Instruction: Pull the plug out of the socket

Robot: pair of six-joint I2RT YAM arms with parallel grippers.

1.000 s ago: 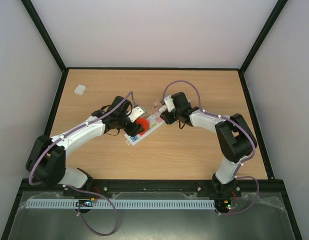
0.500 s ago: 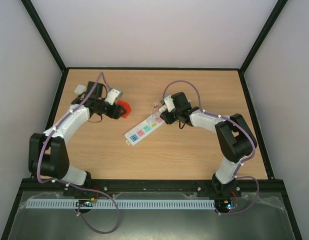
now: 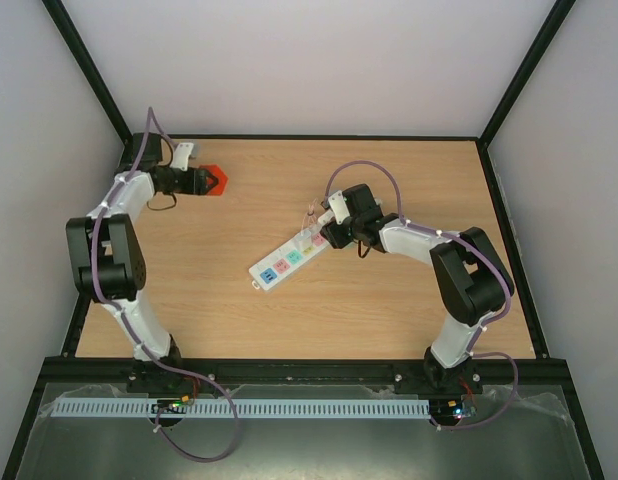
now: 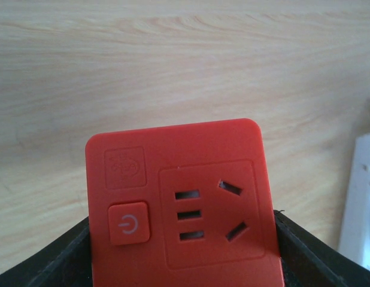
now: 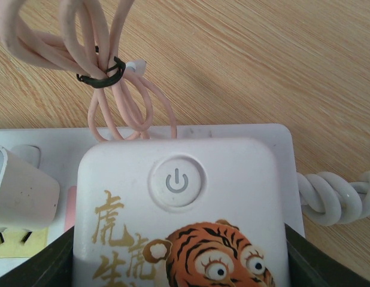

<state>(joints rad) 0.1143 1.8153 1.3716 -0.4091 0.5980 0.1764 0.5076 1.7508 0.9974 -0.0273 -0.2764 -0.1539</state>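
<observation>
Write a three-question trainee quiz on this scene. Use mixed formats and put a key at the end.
1. True or false: the red plug is seated in the socket.
2. Multiple choice: what sits between the fingers of the right gripper? A) a pink cable B) a white adapter with a tiger picture C) nothing
3. Fill in: the left gripper holds the red plug near the far ____ corner of the table.
Key: 1 false; 2 B; 3 left.

Plug (image 3: 215, 182) in left gripper (image 3: 205, 181), far left; socket (image 3: 284, 260) mid-table; adapter (image 5: 179, 209) on socket.
</observation>
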